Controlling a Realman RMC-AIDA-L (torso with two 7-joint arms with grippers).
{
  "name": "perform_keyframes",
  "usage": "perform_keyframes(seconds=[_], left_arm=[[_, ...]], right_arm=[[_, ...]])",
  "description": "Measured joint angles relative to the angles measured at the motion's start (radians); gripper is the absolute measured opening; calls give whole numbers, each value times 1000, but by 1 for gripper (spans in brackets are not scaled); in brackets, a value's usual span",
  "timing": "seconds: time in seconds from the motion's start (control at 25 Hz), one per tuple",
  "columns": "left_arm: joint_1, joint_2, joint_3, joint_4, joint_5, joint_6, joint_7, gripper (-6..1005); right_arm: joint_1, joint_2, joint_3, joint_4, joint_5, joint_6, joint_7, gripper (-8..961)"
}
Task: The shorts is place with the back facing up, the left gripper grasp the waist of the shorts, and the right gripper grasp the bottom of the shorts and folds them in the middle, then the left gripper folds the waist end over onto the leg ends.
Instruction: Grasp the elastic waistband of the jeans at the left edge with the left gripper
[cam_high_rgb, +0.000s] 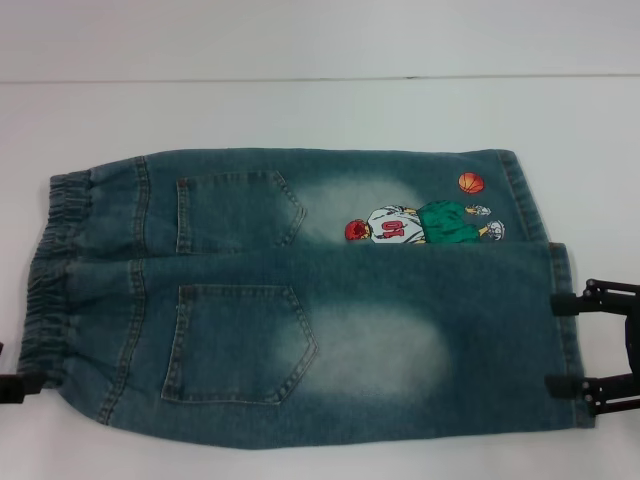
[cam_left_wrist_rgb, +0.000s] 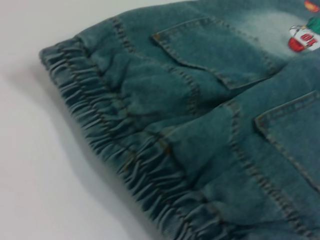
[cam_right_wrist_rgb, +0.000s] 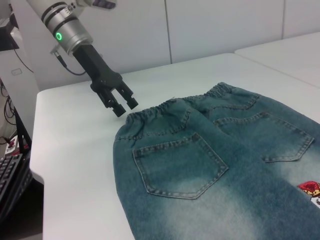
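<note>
The shorts (cam_high_rgb: 300, 300) lie flat and unfolded on the white table (cam_high_rgb: 300, 110), back pockets up; no fold has begun.

The waist of the shorts (cam_high_rgb: 55, 280) is at the left, the leg ends (cam_high_rgb: 555, 300) at the right. The left tool (cam_right_wrist_rgb: 119, 102) hovers with fingers parted at the near waist corner, not yet gripping. The right tool (cam_high_rgb: 570, 345) sits fingers spread at the near leg hem, holding nothing.

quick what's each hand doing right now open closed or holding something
Left hand: open, hovering at the waist of the shorts, holding nothing.
Right hand: open at the leg ends, gripping nothing yet.
</note>
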Motion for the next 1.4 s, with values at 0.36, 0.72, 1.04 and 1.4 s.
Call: perform_keyframes(seconds=[0.36,0.72,1.04,1.4], left_arm=[[-11,-1,14,-43,16,-36,-5,834],[-21,-1,52,-76,15,-42,-6,825],[-31,4,52,-78,8,-31,1,708],[-49,3,45,-78,-21,-41,-3,447]], right_arm=[[9,0,0,4,1,5,5,940],[9,0,0,4,1,5,7,940],[7,-1,0,5,0,4,7,941],[3,1,12,8,3,4,6,940]])
